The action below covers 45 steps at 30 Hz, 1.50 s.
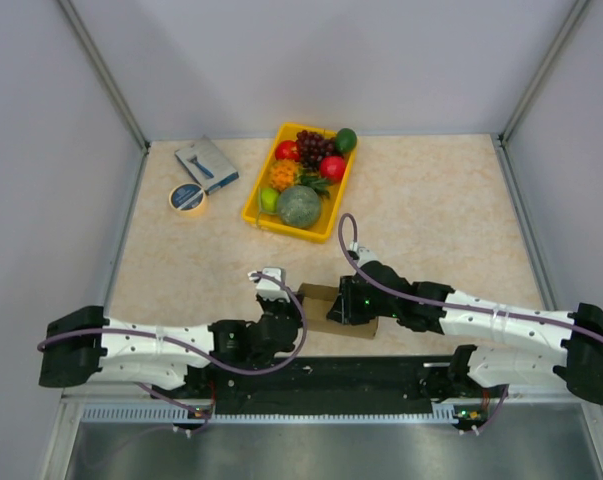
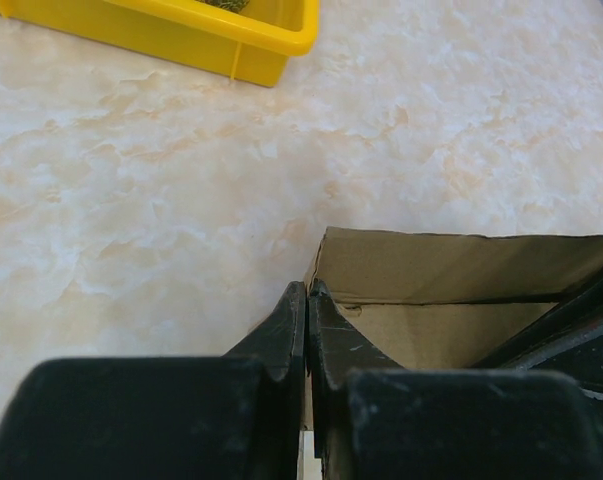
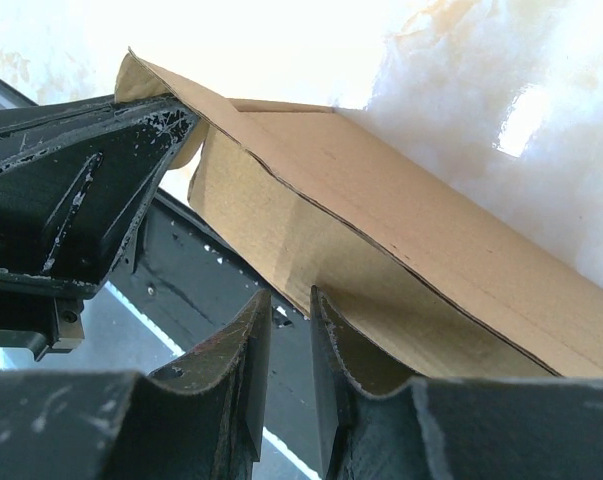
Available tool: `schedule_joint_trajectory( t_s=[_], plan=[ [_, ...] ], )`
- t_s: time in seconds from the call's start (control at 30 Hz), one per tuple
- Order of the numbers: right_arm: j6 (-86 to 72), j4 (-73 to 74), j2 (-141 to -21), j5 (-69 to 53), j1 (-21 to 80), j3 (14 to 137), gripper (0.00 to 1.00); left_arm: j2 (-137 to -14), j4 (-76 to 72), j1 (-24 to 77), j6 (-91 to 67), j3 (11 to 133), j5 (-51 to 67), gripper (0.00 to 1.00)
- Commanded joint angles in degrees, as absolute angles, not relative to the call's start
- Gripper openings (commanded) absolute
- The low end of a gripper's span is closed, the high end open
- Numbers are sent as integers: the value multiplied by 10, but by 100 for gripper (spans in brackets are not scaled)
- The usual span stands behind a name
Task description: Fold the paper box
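The paper box (image 1: 319, 305), brown cardboard with walls partly raised, sits near the table's front edge between both arms. My left gripper (image 1: 293, 300) is at its left side. In the left wrist view this gripper (image 2: 308, 290) is shut, its tips pinching the corner of a standing wall of the box (image 2: 451, 270). The right wrist view shows the same pinch at the flap's corner (image 3: 166, 115). My right gripper (image 1: 343, 303) covers the box's right part. Its jaws (image 3: 289, 297) stand a narrow gap apart, with nothing between them. The right finger (image 3: 351, 360) lies against a cardboard panel (image 3: 401, 200).
A yellow tray (image 1: 253, 195) of fruit stands at the back centre, its corner near my left wrist (image 2: 211, 40). A small blue-grey box (image 1: 206, 165) and a tape roll (image 1: 188, 198) lie at the back left. The black base rail (image 1: 311, 375) runs just in front of the cardboard.
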<state>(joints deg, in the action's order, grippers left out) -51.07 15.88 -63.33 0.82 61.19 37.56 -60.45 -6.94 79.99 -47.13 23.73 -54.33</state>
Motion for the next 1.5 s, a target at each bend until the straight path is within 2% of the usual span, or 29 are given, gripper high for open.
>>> schedule_joint_trajectory(
  t_s=[0.0, 0.53, 0.73, 1.07, 1.47],
  plan=[
    [-512, 177, -630, 6, 607, 368, 22, -633, -47, 818, -506, 218, -508, 0],
    [-496, 195, -593, -15, 606, 376, 28, -675, 29, 861, -596, 216, -561, 0],
    [-498, 192, -621, -19, 603, 374, 28, -689, 44, 862, -613, 225, -556, 0],
    [-497, 188, -606, -30, 575, 359, 27, -698, 54, 872, -614, 229, -558, 6],
    [-536, 143, -603, -59, 565, 330, 27, -673, -24, 874, -562, 205, -532, 2]
  ],
)
